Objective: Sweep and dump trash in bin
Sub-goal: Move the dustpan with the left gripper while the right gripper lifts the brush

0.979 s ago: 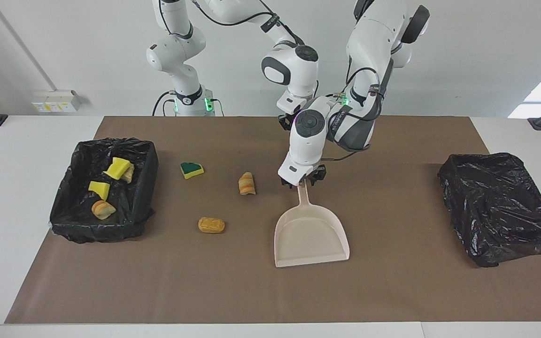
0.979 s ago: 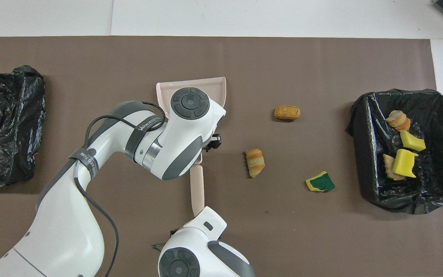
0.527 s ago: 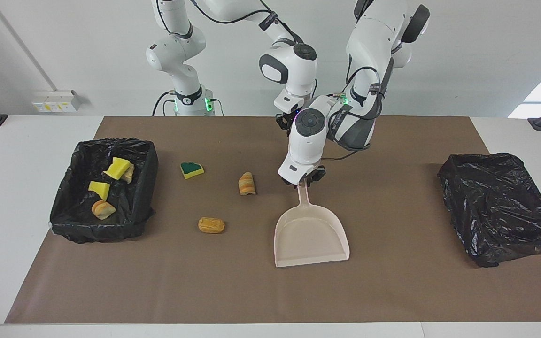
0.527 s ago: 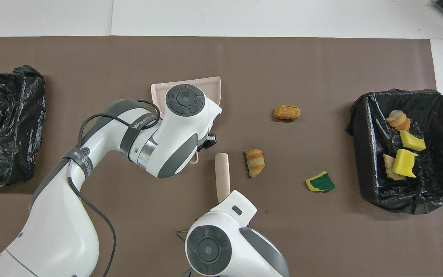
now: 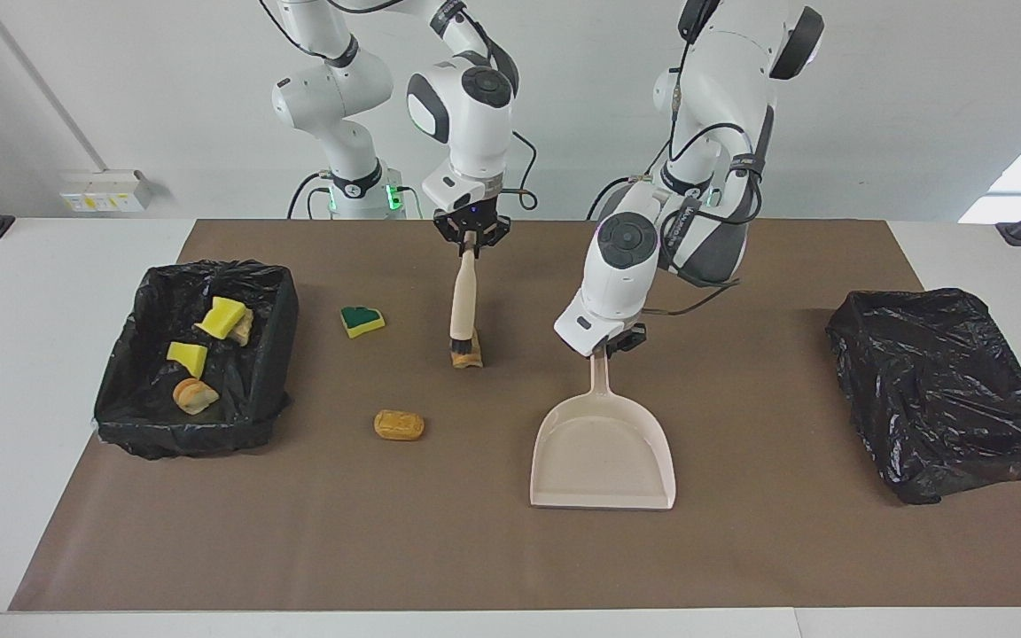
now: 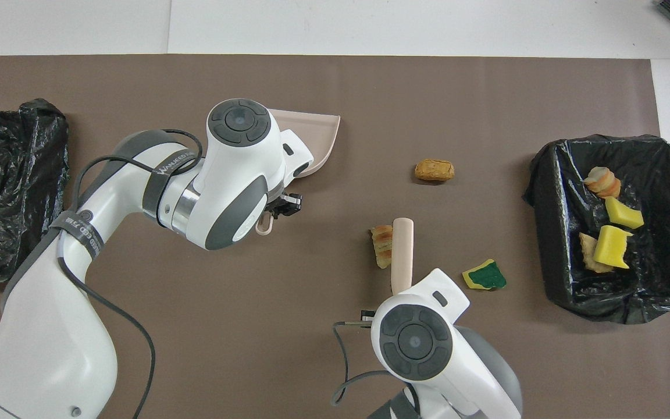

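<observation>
The right gripper holds the brush; the left gripper holds the dustpan. The trash looks soft and light, so push its side.

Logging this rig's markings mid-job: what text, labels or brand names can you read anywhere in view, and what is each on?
"WANJEED..." on the black strap round the left arm, overhead view; the rest is cut off.
White lettering on that arm's second strap: too small to read.
Yellow stickers on the wall outlet box: unreadable.
No writing shows on the dustpan.
</observation>
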Robot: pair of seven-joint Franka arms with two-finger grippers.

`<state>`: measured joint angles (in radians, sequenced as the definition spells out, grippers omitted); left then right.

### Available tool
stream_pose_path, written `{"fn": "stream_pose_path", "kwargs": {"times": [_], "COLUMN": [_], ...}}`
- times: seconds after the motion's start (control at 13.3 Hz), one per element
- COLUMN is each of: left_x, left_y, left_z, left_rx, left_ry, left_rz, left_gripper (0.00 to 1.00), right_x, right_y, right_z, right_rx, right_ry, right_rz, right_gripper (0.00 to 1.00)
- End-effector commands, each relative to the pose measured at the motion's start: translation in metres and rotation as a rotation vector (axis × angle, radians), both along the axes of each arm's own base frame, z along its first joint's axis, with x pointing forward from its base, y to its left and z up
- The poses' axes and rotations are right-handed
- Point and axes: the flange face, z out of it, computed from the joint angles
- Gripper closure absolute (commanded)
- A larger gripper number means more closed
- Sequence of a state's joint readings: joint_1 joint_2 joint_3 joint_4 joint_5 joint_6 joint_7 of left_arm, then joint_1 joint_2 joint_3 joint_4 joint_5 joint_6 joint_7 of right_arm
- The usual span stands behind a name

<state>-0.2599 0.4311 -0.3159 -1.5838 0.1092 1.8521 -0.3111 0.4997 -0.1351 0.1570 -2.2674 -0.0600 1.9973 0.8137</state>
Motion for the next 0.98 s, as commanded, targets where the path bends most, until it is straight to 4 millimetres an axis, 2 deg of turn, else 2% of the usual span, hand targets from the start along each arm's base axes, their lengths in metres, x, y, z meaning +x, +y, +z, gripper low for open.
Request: {"fn": "stream_pose_path", "kwargs": {"times": [0.0,0.15,0.23,0.38,0.53,0.68,0.75,0.9], "left_x": [-0.007,-0.002,-0.005,-0.012,-0.019,-0.017,-0.019,-0.013], "left_y": [0.014,0.055,0.069,0.091,0.106,0.149,0.157,0.166], "left_z": [0.035,0.052,0.061,0.060,0.056,0.045,0.045,0.044], "left_rx": [-0.010,-0.027,-0.038,-0.027,0.003,-0.021,-0.024,-0.036], "left_ry": [0.008,0.037,0.067,0.170,0.222,0.273,0.288,0.268], "left_rz": [-0.246,-0.473,-0.624,-0.746,-0.900,-0.917,-0.908,-0.933], "left_gripper": [1.00,1.00,1.00,1.00,1.00,1.00,1.00,1.00], "right_x": [-0.003,0.000,-0.009,-0.022,-0.036,-0.036,-0.033,-0.021], "right_y": [-0.028,-0.054,-0.069,-0.104,-0.129,-0.141,-0.141,-0.139], "right_z": [-0.001,-0.007,-0.013,-0.027,-0.038,-0.044,-0.043,-0.021], "right_rx": [-0.035,-0.091,-0.125,-0.162,-0.168,-0.165,-0.182,-0.175], "right_ry": [0.037,0.098,0.104,0.121,0.135,0.106,0.091,0.083], "right_rz": [-0.168,-0.212,-0.210,-0.227,-0.231,-0.225,-0.211,-0.198], "right_gripper": [1.00,1.00,1.00,1.00,1.00,1.00,1.00,1.00]}}
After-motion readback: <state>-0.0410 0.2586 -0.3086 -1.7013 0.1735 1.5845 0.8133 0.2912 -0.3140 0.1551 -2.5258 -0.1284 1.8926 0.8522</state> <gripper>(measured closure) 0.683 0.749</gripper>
